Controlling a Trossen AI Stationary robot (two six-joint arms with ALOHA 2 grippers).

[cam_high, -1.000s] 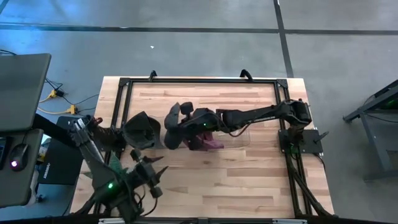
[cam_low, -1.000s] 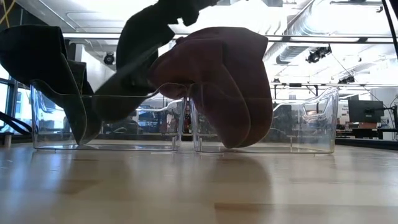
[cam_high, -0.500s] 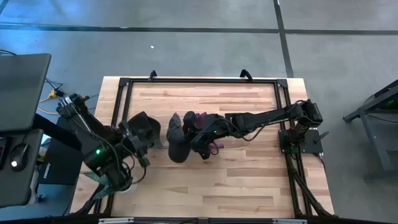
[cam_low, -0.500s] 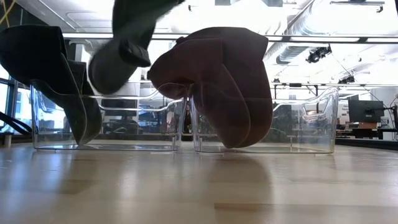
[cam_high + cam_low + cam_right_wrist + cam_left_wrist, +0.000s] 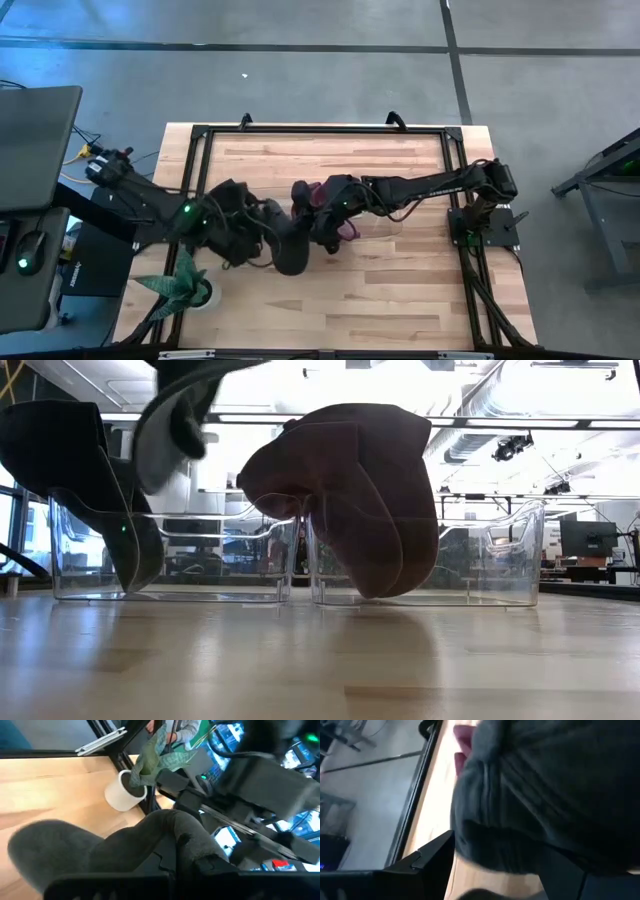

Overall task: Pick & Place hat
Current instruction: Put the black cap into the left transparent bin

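A grey knit hat (image 5: 287, 247) hangs in the air near the table's middle, seen high up in the low view (image 5: 172, 415). My right gripper (image 5: 320, 222) is shut on it. My left gripper (image 5: 262, 230) has come in from the left and is open, its fingers standing on either side of the hat's rounded body (image 5: 530, 805). A maroon hat (image 5: 350, 490) is draped over the wall of the right clear bin (image 5: 500, 565). A dark hat (image 5: 60, 450) is draped over the wall of the left clear bin (image 5: 200, 560). My right gripper holds a bunched fold of the grey hat (image 5: 187, 840) between its shut fingers, coming nearly level from the table's right. The rest of the hat (image 5: 55, 852) hangs slack from the hold, clear of the table. My left gripper's fingers (image 5: 432, 857) flank the hat; whether they touch it, I cannot tell.
A white pot with a green plant (image 5: 188, 285) stands at the table's near left corner. A black frame (image 5: 320, 130) runs round the tabletop. The bare wood toward the near edge (image 5: 380, 300) is free room.
My left arm has swung from the table's near left corner toward the middle and has come up to the grey hat, rolling its wrist. My right gripper has risen a little and rolled; the hat's hanging body has swung toward the near edge and higher above the bins.
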